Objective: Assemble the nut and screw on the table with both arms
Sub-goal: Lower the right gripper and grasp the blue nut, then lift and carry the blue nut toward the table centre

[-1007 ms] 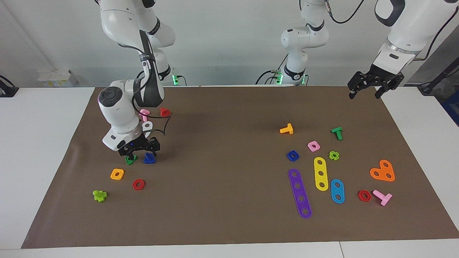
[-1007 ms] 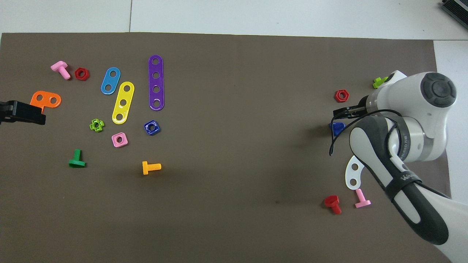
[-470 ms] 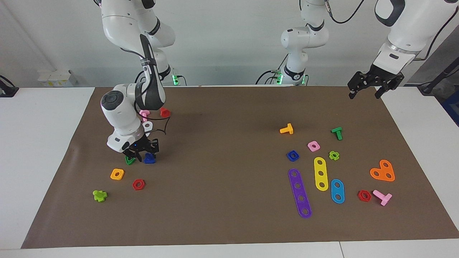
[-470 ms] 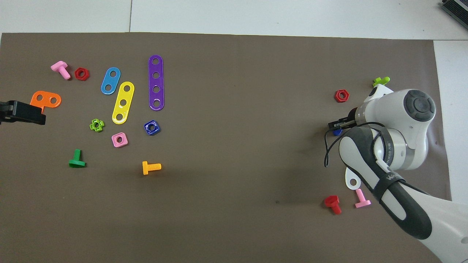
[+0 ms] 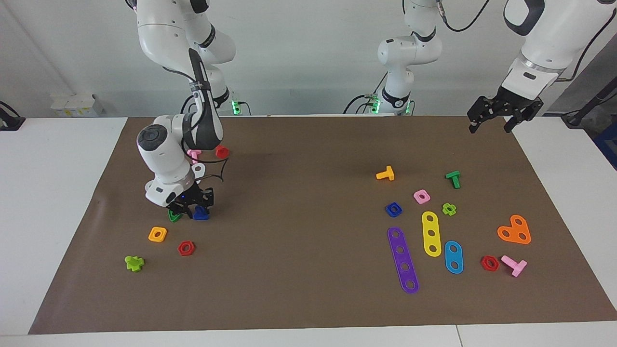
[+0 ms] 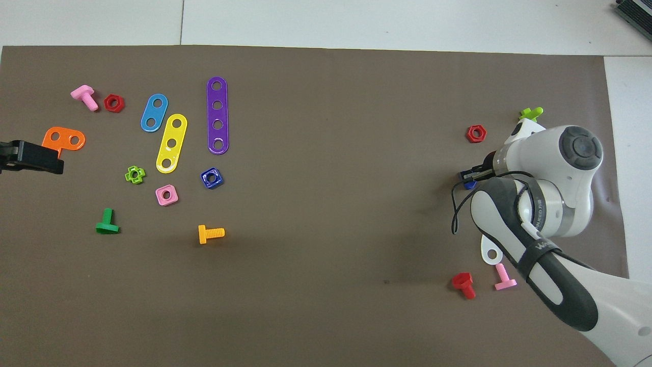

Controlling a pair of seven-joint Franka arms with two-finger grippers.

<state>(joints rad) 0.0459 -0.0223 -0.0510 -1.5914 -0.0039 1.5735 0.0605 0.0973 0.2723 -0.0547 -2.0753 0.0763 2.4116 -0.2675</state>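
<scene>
The dark-blue screw [image 5: 201, 214] lies on the brown mat [image 5: 308, 144] toward the right arm's end; in the overhead view only a bit of it [image 6: 469, 185] shows under the hand. My right gripper [image 5: 193, 208] is down at the mat right at the screw, and shows in the overhead view too [image 6: 467, 177]. The dark-blue square nut [image 5: 394, 209] lies flat toward the left arm's end and also shows in the overhead view [image 6: 212, 178]. My left gripper [image 5: 491, 126] waits open and empty, raised over the mat's corner, far from the nut.
A green triangular piece [image 5: 173, 216] lies right beside the screw. An orange nut [image 5: 157, 234], a red hex nut [image 5: 186, 248] and a lime piece [image 5: 134, 263] lie farther from the robots. Coloured strips [image 5: 403, 260] and a pink nut [image 5: 421, 196] surround the blue nut.
My right gripper has come down and shifted slightly onto the blue screw, now covering most of it from above. The left arm has not moved.
</scene>
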